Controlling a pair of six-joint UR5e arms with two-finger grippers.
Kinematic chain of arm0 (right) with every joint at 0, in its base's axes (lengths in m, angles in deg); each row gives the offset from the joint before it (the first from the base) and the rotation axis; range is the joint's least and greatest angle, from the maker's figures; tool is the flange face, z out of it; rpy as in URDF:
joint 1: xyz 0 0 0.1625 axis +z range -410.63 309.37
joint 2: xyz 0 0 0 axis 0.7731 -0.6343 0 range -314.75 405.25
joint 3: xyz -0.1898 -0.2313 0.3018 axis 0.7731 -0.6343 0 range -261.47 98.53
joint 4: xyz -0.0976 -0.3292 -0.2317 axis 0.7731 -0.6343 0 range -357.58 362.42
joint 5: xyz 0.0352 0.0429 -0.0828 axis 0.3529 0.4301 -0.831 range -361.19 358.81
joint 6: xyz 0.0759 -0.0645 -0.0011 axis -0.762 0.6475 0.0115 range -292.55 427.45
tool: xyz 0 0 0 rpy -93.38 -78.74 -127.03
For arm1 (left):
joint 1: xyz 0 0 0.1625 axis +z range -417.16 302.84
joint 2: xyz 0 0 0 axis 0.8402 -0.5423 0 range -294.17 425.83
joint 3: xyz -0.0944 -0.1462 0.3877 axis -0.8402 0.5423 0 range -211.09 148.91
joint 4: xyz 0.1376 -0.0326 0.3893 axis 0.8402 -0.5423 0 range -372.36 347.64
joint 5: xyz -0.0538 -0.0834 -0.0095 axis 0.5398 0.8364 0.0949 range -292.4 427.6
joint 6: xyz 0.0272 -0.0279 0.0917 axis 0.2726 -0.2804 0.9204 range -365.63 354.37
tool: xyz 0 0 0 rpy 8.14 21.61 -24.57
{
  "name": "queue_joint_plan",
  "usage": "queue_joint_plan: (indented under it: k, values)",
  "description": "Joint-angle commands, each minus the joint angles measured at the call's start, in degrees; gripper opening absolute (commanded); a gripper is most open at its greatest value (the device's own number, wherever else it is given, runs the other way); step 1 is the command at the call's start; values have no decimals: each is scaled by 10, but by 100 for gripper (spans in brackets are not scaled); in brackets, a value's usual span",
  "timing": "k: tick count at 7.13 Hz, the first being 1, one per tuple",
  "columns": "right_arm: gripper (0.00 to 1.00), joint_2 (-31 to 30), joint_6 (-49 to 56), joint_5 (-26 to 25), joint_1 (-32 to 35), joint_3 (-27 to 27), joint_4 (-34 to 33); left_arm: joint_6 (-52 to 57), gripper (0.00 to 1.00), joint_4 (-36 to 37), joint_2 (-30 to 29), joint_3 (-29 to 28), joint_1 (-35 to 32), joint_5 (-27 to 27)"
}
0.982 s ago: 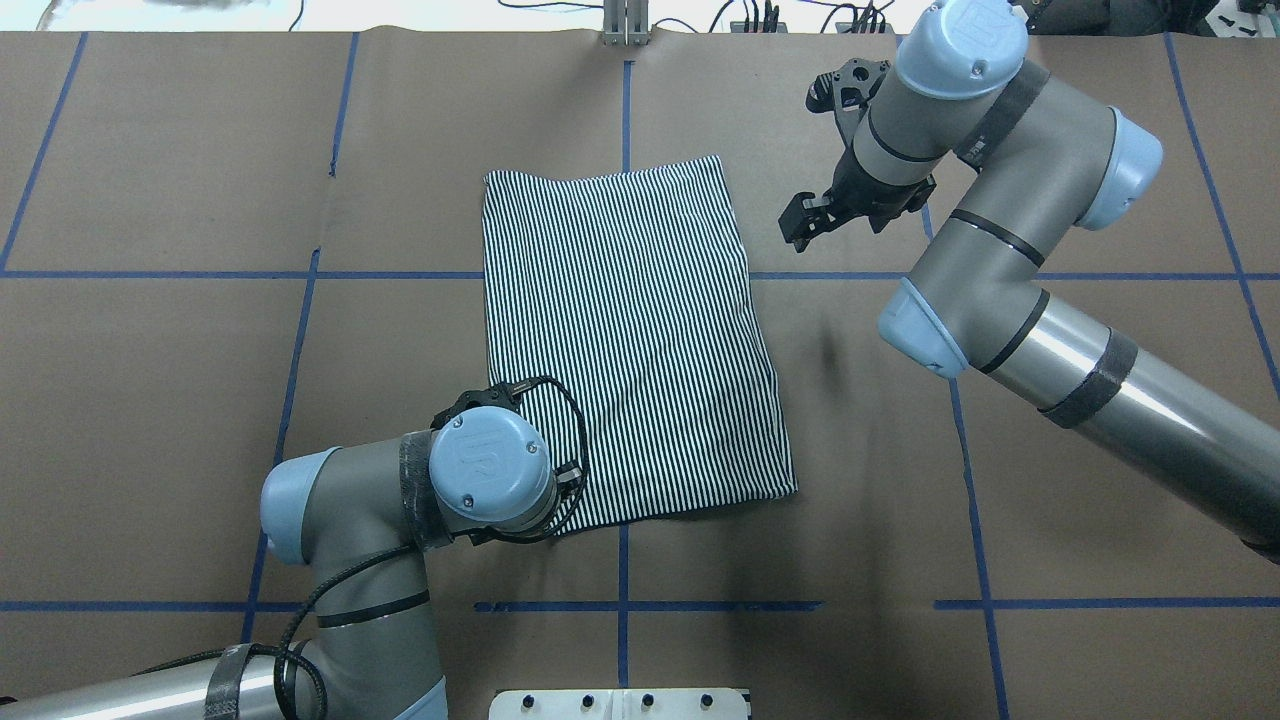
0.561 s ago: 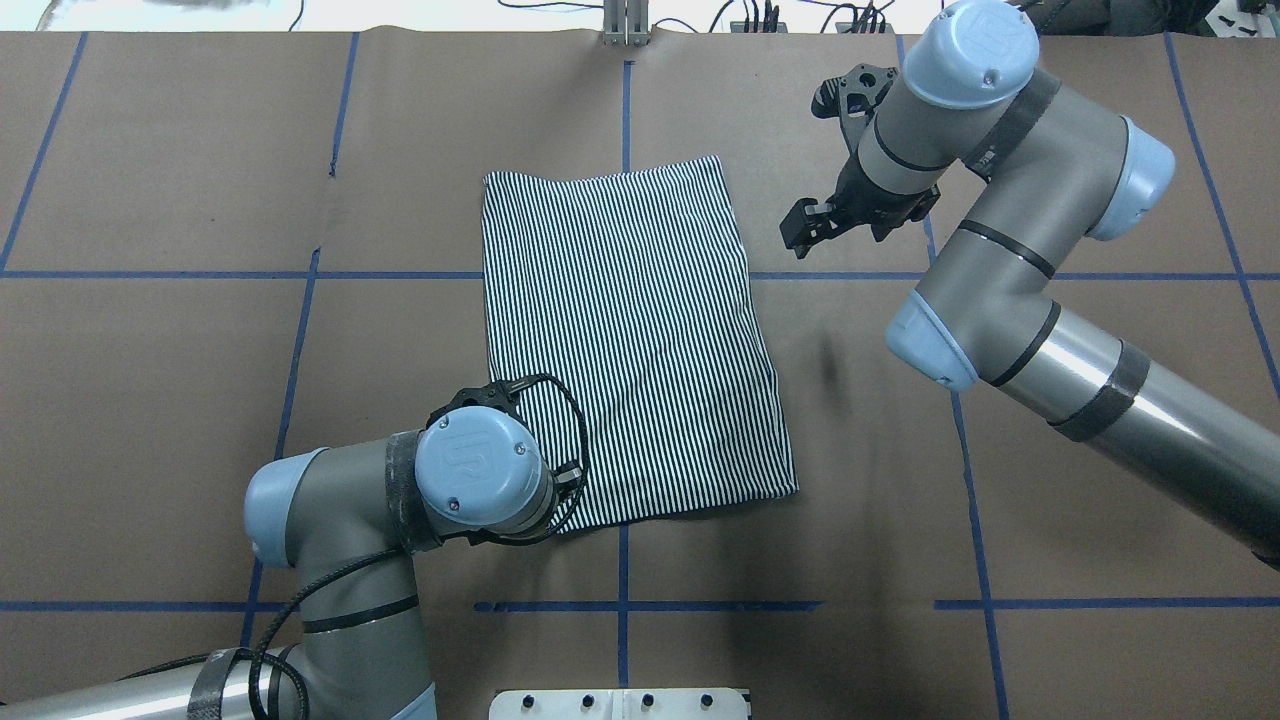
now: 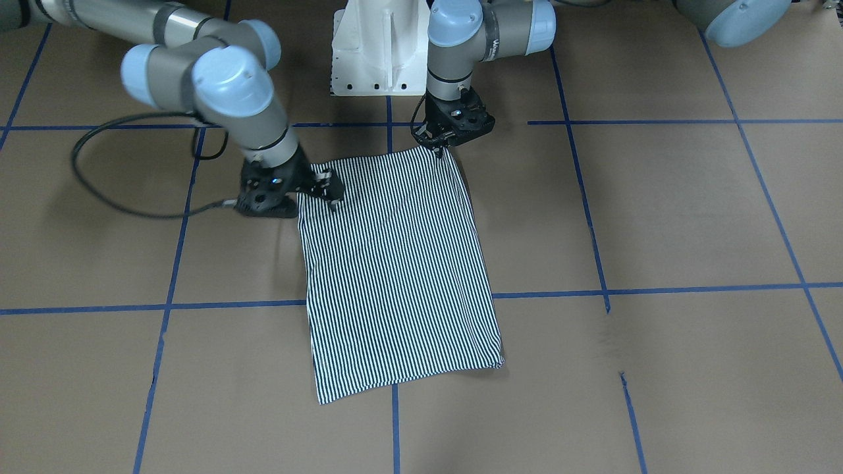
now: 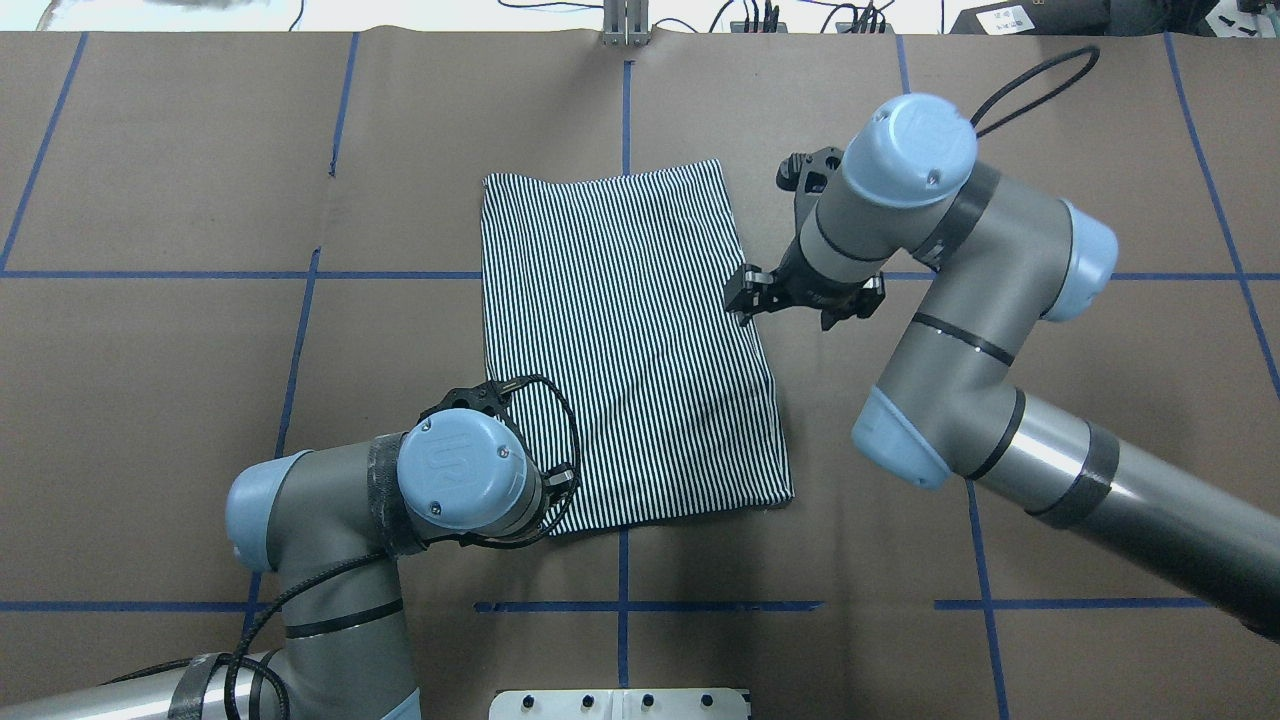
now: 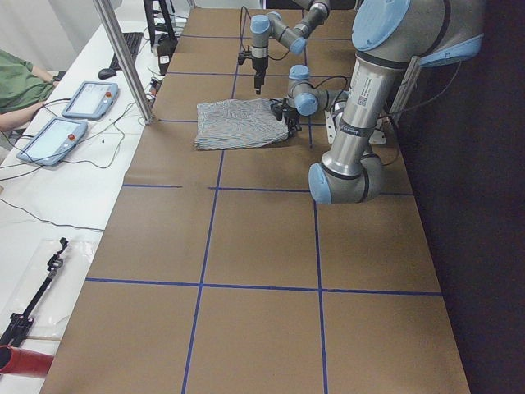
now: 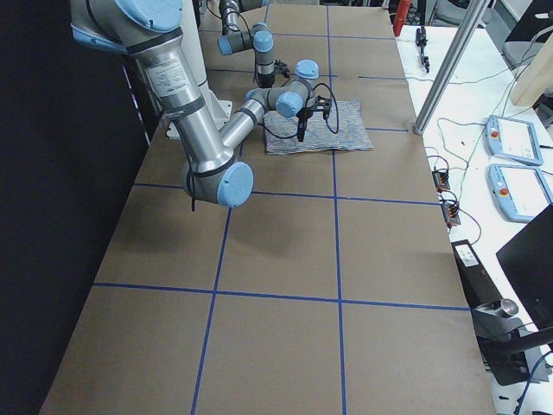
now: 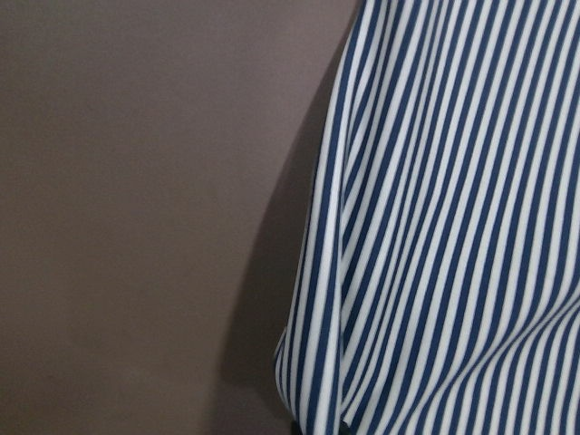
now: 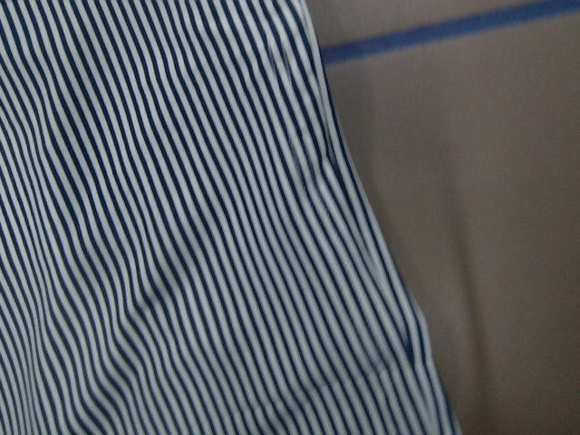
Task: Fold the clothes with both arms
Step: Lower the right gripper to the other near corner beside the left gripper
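The clothes are one navy-and-white striped shirt (image 4: pixel 630 340) folded into a flat rectangle at the table's middle (image 3: pixel 395 263); no collar shows. My left gripper (image 3: pixel 439 150) is at the shirt's near left corner, shut on it. The left wrist view shows that striped cloth (image 7: pixel 453 227) lifted a little, with a shadow under it. In the overhead view the left wrist hides the fingers. My right gripper (image 4: pixel 748 300) hangs low over the shirt's right edge (image 3: pixel 332 197), open and holding nothing. The right wrist view shows striped cloth (image 8: pixel 181 227) and its edge close below.
Brown paper with blue tape lines covers the table (image 4: pixel 150 350). The white pedestal base (image 3: pixel 382 52) stands just on the near side of the shirt. A side bench holds tablets (image 5: pixel 82 98), with a person's green sleeve (image 5: pixel 16 82) beside them.
My right arm has swung in from the far right and lowered, bringing its gripper onto the shirt's right edge. The left arm has risen slightly, still at the near corner.
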Motion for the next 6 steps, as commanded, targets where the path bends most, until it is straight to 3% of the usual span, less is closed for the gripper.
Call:
queue_joint_plan:
  k: [1,3,6]
  values:
    - [100,6,-179,-68,-79,12,0,9,0,-2,1,0,2,-3]
    - [100,3,-307,-125,-126,6,-2,10,0,-2,0,1,12,-2]
    - [100,1,-345,-132,-131,1,-41,9,0,-2,0,7,15,-2]
